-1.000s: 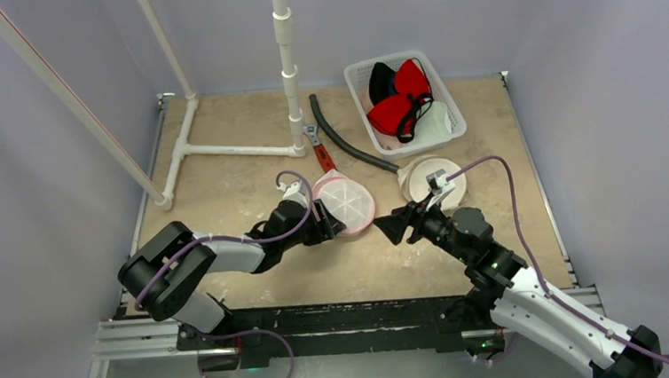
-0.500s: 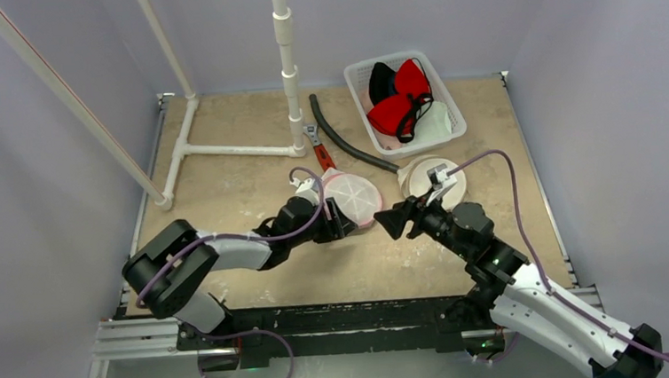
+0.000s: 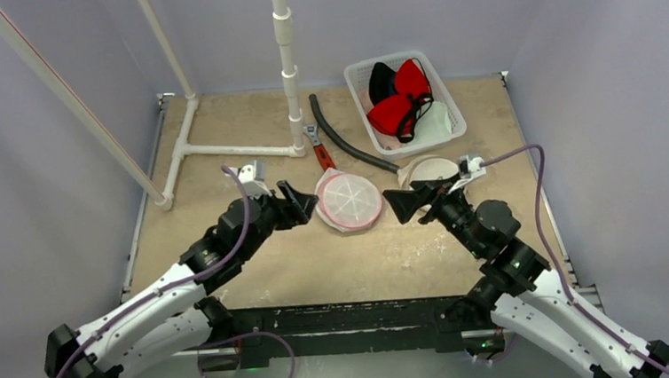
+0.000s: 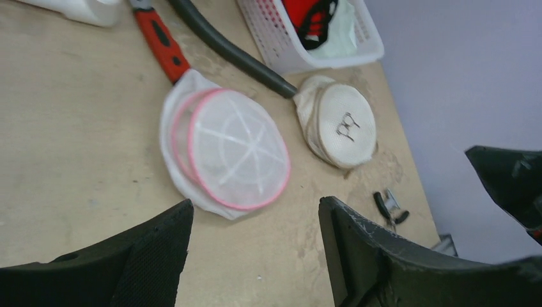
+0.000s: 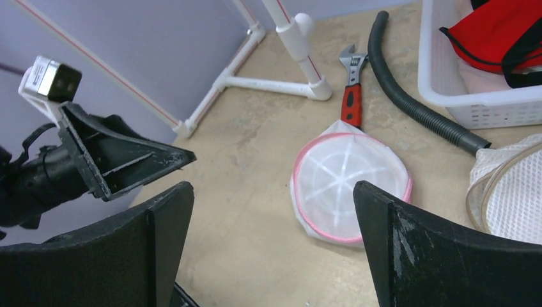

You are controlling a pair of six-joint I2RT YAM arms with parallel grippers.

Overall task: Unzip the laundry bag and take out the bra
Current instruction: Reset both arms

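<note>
Black fingers on your left gripper (image 4: pixel 252 211) stand spread with nothing between them. Your right gripper (image 5: pixel 271 192) is spread wider and is just as empty. Both hang well above the pink-rimmed laundry bag (image 3: pixel 348 201), which lies flat on the table (image 3: pixel 362 258) at centre frame in the top view, one gripper on either side. That stance, I judge, lets one gripper pin the mesh while the other works the zip. You cannot tell from here whether the zip is open or a bra is inside. A second, beige mesh bag (image 3: pixel 432 175) sits right of it, at the end of the grey hose (image 3: pixel 343 146). Red and black bras (image 3: pixel 392 112) fill the white basket (image 3: pixel 360 103) at upper right. No brand, label or writing is legible anywhere.
</note>
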